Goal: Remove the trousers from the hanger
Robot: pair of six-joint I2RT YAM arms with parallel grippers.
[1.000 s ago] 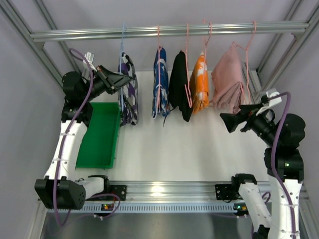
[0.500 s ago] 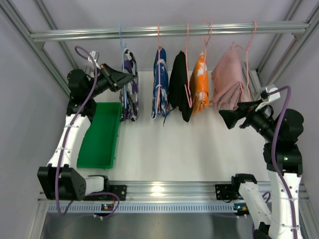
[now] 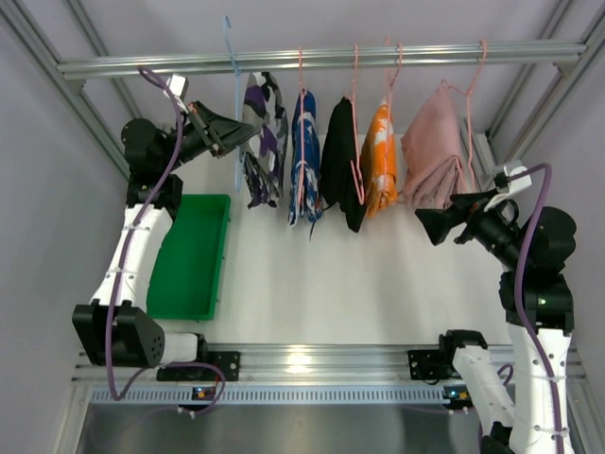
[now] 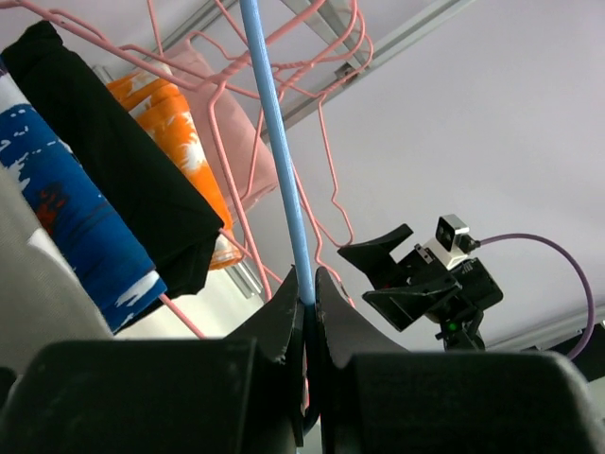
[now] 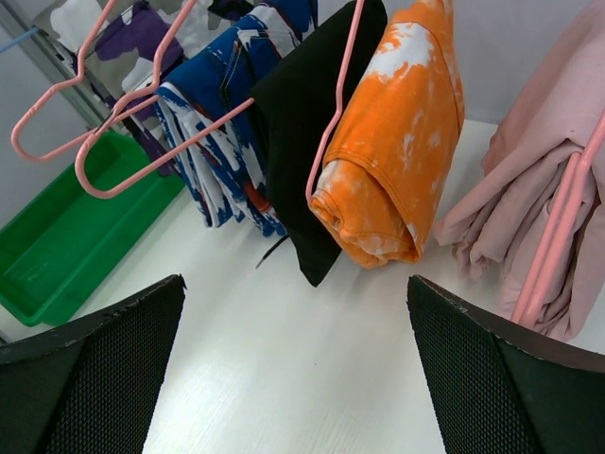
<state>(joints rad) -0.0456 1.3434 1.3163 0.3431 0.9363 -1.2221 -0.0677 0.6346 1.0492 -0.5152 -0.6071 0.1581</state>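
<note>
The light-blue hanger (image 3: 233, 90) is lifted so its hook stands above the rail (image 3: 378, 57). The trousers (image 3: 264, 137), with a purple, white and black print, hang from it, tilted right against the blue-and-white garment (image 3: 304, 156). My left gripper (image 3: 244, 132) is shut on the hanger's wire. In the left wrist view the blue wire (image 4: 276, 151) runs up from between the closed fingers (image 4: 284, 317). My right gripper (image 3: 431, 228) is open and empty, low at the right, facing the garments. In the right wrist view the trousers (image 5: 132, 38) show at top left.
On pink hangers hang the blue-and-white garment, a black one (image 3: 340, 163), an orange one (image 3: 381, 156) and a pink one (image 3: 435, 151). A green bin (image 3: 189, 255) lies on the table at the left. Frame posts stand at both sides.
My left gripper has risen and moved right with the hanger. The hook now stands above the rail, and the trousers have swung right against the blue-and-white garment. The right arm has barely moved.
</note>
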